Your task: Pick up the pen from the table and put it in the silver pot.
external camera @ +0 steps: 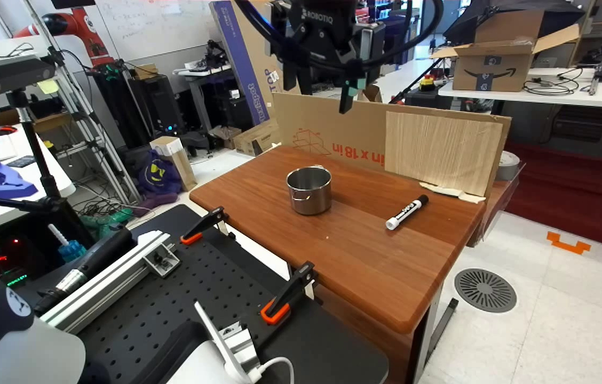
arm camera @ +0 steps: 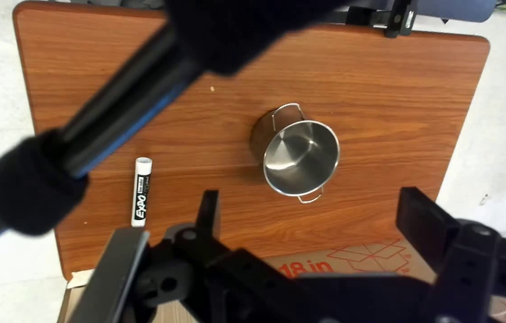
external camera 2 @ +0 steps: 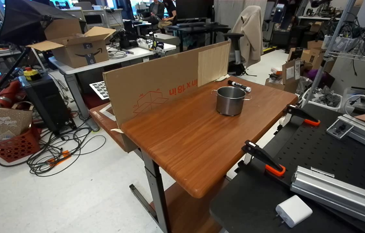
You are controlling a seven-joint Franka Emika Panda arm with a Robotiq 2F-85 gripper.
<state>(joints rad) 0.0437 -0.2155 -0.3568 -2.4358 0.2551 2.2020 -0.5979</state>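
Black cabling (arm camera: 128, 103) looms closest, fingers (arm camera: 423, 229) spread wide and empty; that Expo marker (arm camera: 141, 193) on the wooden surface (arm camera: 392, 112) looks light, stiff, slick: pinch it mid-barrel!

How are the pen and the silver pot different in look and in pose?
The pen is white and black, with printed lettering; the silver pot is shiny metal, and no lettering shows on it. The pen lies on its side; the silver pot stands upright, its mouth open. The pen is slim; the silver pot is much wider. Both rest on the wooden table.
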